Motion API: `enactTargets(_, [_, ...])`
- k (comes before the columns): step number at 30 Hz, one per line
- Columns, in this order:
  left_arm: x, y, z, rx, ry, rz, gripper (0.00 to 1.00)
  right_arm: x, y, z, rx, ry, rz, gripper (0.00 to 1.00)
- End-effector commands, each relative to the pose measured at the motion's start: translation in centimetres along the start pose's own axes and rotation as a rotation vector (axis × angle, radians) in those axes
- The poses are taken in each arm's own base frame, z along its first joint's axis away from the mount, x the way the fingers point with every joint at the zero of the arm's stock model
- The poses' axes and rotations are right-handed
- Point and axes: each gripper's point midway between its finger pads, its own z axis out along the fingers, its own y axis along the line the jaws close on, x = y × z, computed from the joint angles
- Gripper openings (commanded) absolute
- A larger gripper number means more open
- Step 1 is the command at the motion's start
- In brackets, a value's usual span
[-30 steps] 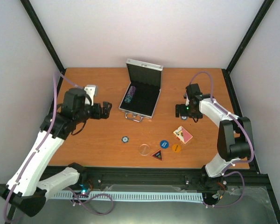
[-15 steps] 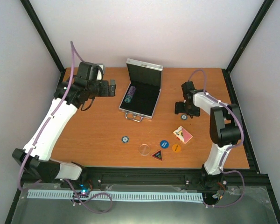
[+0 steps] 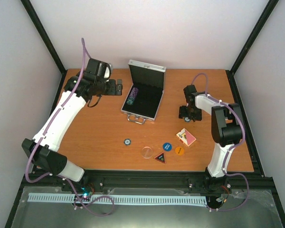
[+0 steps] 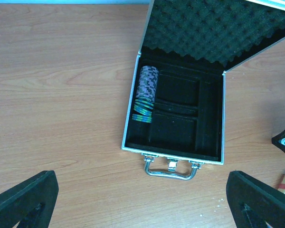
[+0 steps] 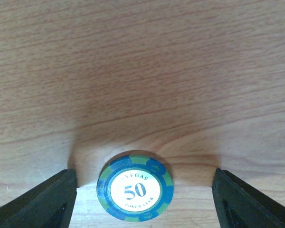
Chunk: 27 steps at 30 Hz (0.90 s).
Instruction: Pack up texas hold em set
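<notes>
Right wrist view: a blue-and-green chip [image 5: 135, 186] marked 50 is seen lying flat on the tabletop [image 5: 142, 57], between the fingers [image 5: 38, 204] of the right end effector [image 5: 145, 197]. The fingers are held apart, neither touches the chip, and the chip sits a little off-centre in the gap.

The chip is judged to be light, rigid and smooth, and so thin that it can only be taken by its rim, at two opposite points. The fingers would need to be brought right down to the tabletop. A pinch set too high or off-centre could be expected to slip over the rim or flip the disc.

From above, the open case [image 3: 154, 102] is found well apart from this end effector, on the left arm's side of it, with a stack [image 4: 145, 95] of chips already laid in one slot. The left end effector [image 4: 142, 199] is held wide apart and empty above the tabletop, left of the case's back part. The deck [image 3: 186, 137] is left on the tabletop.
</notes>
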Motion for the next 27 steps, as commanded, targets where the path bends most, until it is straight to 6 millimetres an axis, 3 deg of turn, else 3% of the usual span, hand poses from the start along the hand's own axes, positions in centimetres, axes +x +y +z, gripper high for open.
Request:
enactTargets(1, [-0.7,-0.3,-1.2,0.030,-0.018,-0.012,1.00,1.3,-0.6,0.5,0.037,0.043,0.005,0.78])
enactTargets(8, [-0.6,-0.1,-1.5,0.035,-0.028,-0.018,1.00,2.1,-1.0,0.7,0.057,0.065,-0.001,0.66])
enactTargets(12, [-0.6,-0.3,-1.6,0.049,-0.030,-0.025,1.00,2.2,-1.0,1.1,0.060,0.081,-0.006,0.51])
enactTargets(16, [-0.6,-0.2,-1.8,0.050,-0.034,-0.028,1.00,2.6,-1.0,1.4,0.061,0.090,-0.007,0.47])
enactTargets(22, [-0.8,-0.1,-2.0,0.049,-0.047,-0.031,1.00,2.9,-1.0,1.6,0.058,0.099,-0.005,0.32])
enactTargets(27, [-0.9,0.1,-2.2,0.046,-0.057,-0.033,1.00,2.7,-1.1,1.3,0.063,0.093,-0.014,0.28])
